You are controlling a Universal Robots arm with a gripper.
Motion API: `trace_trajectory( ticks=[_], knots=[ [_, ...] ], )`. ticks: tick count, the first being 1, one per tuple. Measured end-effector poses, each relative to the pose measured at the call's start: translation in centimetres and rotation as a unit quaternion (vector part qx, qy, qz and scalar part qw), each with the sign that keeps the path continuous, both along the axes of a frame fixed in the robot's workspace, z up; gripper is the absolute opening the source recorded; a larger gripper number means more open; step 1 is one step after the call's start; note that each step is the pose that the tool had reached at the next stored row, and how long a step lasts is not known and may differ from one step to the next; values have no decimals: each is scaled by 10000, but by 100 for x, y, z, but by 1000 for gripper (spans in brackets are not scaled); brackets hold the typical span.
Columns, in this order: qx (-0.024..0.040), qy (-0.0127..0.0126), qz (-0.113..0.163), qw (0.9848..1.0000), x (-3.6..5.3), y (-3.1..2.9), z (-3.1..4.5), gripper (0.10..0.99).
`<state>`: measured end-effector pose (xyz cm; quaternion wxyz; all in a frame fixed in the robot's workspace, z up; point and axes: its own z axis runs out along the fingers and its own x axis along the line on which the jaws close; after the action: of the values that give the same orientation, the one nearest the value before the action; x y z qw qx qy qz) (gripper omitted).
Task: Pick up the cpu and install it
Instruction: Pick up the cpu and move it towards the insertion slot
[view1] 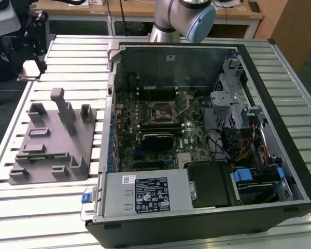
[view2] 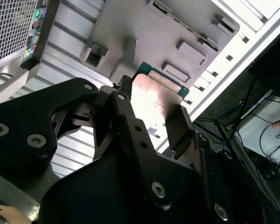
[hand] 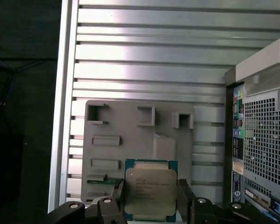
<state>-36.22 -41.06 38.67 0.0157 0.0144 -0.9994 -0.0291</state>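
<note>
The cpu (hand: pixel 150 189) is a flat square chip with a pale silver top and a thin green-edged rim. My gripper (hand: pixel 150 201) is shut on it, with one black finger (hand: pixel 116 195) on each side. In the second wrist view the cpu (view2: pixel 155 99) sits the same way in the gripper (view2: pixel 151 114) and glints in the light. It hangs above the grey plastic tray (hand: pixel 130 123), clear of its surface. In the exterior view the open socket (view1: pixel 162 110) lies in the middle of the motherboard inside the computer case (view1: pixel 259 171).
The grey tray (view1: pixel 52 140) with upright blocks lies on the slatted aluminium table (view1: pixel 36 207), at the exterior view's left of the case. The arm's base (view1: pixel 181 21) stands behind the case. The case's perforated rear panel (hand: pixel 261 140) is close beside the tray. A green board edge (hand: pixel 100 181) shows in a tray slot.
</note>
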Motion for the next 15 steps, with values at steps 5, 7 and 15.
trace_trajectory(
  ticks=[5, 7, 15],
  knots=[
    [0, 8, 0, 10000, 160, 1, -5, 533],
    [0, 17, 0, 10000, 236, 1, -7, 533],
    [0, 23, 0, 10000, 490, 2, -11, 533]
  ],
)
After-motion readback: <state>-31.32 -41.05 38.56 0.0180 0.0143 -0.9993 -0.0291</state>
